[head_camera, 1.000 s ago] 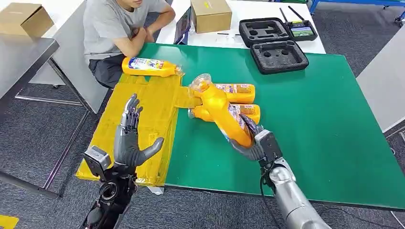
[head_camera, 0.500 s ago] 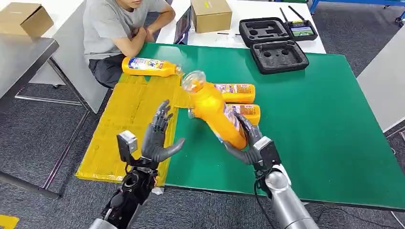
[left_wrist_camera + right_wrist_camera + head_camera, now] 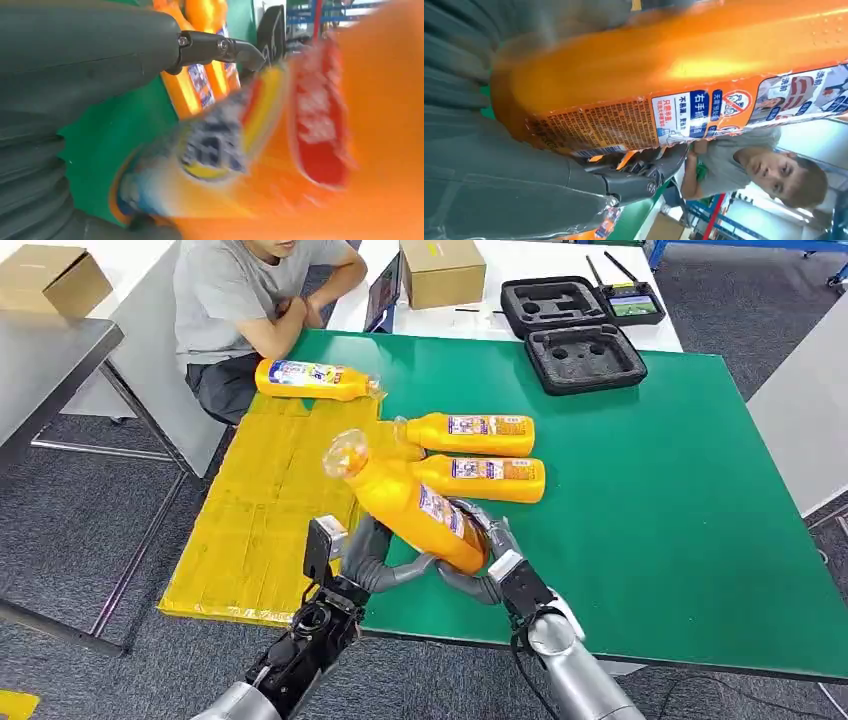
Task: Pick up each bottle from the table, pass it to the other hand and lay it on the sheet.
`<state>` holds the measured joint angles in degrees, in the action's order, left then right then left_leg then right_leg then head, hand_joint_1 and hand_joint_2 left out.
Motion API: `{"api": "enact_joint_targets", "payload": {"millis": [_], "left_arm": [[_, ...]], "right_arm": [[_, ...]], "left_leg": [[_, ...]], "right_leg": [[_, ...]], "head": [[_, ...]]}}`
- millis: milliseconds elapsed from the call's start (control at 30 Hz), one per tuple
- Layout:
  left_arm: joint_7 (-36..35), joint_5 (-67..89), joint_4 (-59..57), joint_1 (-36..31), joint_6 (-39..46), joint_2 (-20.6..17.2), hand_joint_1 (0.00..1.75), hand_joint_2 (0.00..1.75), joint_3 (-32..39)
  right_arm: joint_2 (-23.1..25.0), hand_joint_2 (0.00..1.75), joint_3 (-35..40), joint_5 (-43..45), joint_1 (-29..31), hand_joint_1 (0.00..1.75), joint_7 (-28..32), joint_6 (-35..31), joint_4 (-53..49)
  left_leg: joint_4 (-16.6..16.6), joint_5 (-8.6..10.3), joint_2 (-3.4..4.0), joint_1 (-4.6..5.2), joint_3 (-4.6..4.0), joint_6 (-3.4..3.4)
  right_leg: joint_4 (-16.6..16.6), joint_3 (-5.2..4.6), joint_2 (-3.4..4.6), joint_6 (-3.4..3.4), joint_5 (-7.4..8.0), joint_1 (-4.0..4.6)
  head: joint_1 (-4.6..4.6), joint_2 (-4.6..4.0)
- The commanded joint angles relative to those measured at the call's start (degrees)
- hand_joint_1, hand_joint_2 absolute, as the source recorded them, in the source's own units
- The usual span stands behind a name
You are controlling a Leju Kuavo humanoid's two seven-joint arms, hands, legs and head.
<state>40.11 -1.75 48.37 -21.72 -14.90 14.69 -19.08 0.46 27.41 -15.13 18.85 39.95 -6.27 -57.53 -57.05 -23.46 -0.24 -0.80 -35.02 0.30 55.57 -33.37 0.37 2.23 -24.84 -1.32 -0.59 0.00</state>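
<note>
My right hand point(image 3: 492, 566) grips the base of an orange bottle point(image 3: 410, 505) that tilts up and to the left, its clear cap over the edge of the yellow sheet point(image 3: 255, 510). My left hand point(image 3: 372, 558) reaches in under the bottle's middle with its fingers behind it and its thumb spread below. In the left wrist view the thumb point(image 3: 100, 50) stands apart from the blurred bottle point(image 3: 300, 150). The right wrist view has the bottle point(image 3: 674, 65) lying against my right hand point(image 3: 499, 165). Two more bottles point(image 3: 470, 433) point(image 3: 485, 478) lie on the green table point(image 3: 650, 490). Another bottle point(image 3: 315, 379) lies at the sheet's far edge.
A person point(image 3: 240, 300) sits at the table's far left corner, arms folded. Two black foam cases point(image 3: 585, 358) point(image 3: 555, 302) and a cardboard box point(image 3: 442, 270) stand at the back. A grey table point(image 3: 40, 360) with a box stands to the left.
My right hand has carried the bottle left, toward the sheet's edge. My left hand has swung right from over the sheet and come in under the bottle.
</note>
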Motion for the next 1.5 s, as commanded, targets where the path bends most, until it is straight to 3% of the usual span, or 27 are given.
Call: {"api": "enact_joint_targets", "payload": {"millis": [33, 800, 833, 867, 1433, 1467, 1500], "left_arm": [[-0.1, -0.5, -4.3, -2.8, -0.4, -0.1, 0.00, 1.75, -2.2], [-0.1, -2.3, -2.2, -3.4, -0.9, -0.6, 0.02, 1.75, -1.2], [-0.1, -2.0, -0.8, -2.9, -1.3, -0.8, 1.61, 1.75, -1.5], [-0.1, -2.2, -0.5, -2.6, -1.9, -0.8, 1.75, 1.75, -1.4], [-0.1, -2.5, 4.0, -0.1, -5.5, -1.1, 1.75, 1.75, -1.7], [-0.1, -2.2, 4.5, 0.0, -5.4, -1.3, 1.75, 1.75, -1.8], [-0.1, -2.2, 4.7, 0.1, -5.3, -1.3, 1.75, 1.75, -1.7]], "right_arm": [[0.3, 1.75, 2.5, 0.0, 4.0, 1.75, 0.0, -0.6, 7.7], [0.4, 1.75, 1.9, -0.4, 2.9, 1.75, 0.0, -1.9, 9.4], [0.3, 1.75, 2.0, -0.4, 2.8, 1.75, 0.0, -1.9, 9.1], [0.3, 1.75, 2.1, -0.3, 2.7, 1.75, 0.0, -1.9, 9.0], [2.0, 1.75, 3.1, -0.4, 4.4, 1.75, 0.0, 0.3, 11.1], [2.1, 1.75, 2.8, 0.2, 4.4, 1.24, 0.0, 0.6, 10.9], [2.2, 1.75, 2.5, 0.2, 4.6, 0.45, 0.0, 0.3, 11.6]], "left_leg": [[0.0, -0.12, 0.07, -0.04, 0.25, 0.03], [0.0, -0.05, 0.04, -0.02, 0.10, 0.02], [0.0, -0.10, 0.04, -0.04, 0.18, 0.03], [0.0, -0.06, 0.04, -0.03, 0.10, 0.02], [0.0, -0.11, 0.10, -0.02, 0.16, 0.03], [0.0, -0.07, 0.09, -0.01, 0.10, 0.02], [0.0, -0.04, 0.08, 0.00, 0.03, 0.02]], "right_leg": [[0.0, 0.27, 0.01, -0.13, -0.08, 0.07], [0.0, 0.09, 0.00, -0.09, -0.03, 0.04], [0.0, 0.19, -0.01, -0.13, -0.07, 0.07], [0.0, 0.10, 0.00, -0.09, -0.03, 0.05], [0.0, 0.16, 0.04, -0.11, -0.07, 0.05], [0.0, 0.09, 0.04, -0.09, -0.04, 0.03], [0.0, 0.02, 0.05, -0.06, -0.01, 0.02]], "head": [[0.00, 0.00], [0.00, 0.00], [-0.02, 0.00], [0.00, 0.00], [-0.02, 0.00], [0.00, 0.00], [0.00, 0.00]]}}
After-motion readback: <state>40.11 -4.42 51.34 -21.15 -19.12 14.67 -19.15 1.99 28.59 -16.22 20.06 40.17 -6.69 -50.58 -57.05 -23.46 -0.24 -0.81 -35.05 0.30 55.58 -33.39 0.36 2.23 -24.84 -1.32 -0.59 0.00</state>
